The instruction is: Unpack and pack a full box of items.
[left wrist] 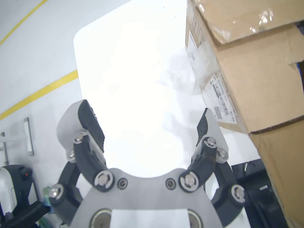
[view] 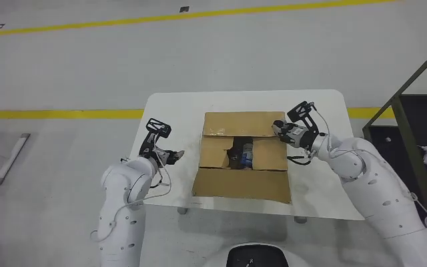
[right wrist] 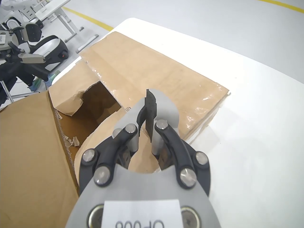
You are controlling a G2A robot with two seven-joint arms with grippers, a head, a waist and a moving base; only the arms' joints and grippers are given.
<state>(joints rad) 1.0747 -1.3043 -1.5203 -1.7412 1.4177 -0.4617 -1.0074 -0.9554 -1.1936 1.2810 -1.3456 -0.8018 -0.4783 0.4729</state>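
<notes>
I read the top view as a dial centred on the box (view: 227, 123), with twelve pointing away from the robot. Far out at nine o'clock, off the table (view: 320, 107), a yellow line (view: 67, 113) runs across the floor.

Closer in at nine, the left gripper (view: 175, 155) hangs over bare table, near the box's left wall but apart from it. On my left wrist feed its fingers (left wrist: 91, 119) are spread wide, with nothing between them but white tabletop. The box (left wrist: 249, 77) stands close by, with paper labels (left wrist: 220, 100) stuck on the wall facing the gripper.

The box sits mid-table. Its far flap (view: 243, 123) is spread at twelve and its near flap (view: 241, 185) at six, toward the robot. Between them the side flaps cover most of the top, leaving a ragged gap (view: 233, 148) at the dial's centre. Through that gap I can see the items (view: 247, 157), dark and blue, inside the box.

At two o'clock the right gripper (view: 277, 127) sits at the right-hand end of the far flap. On my right wrist feed its pads (right wrist: 150, 106) are pressed together above the cardboard. I cannot tell whether any cardboard is nipped between them.
</notes>
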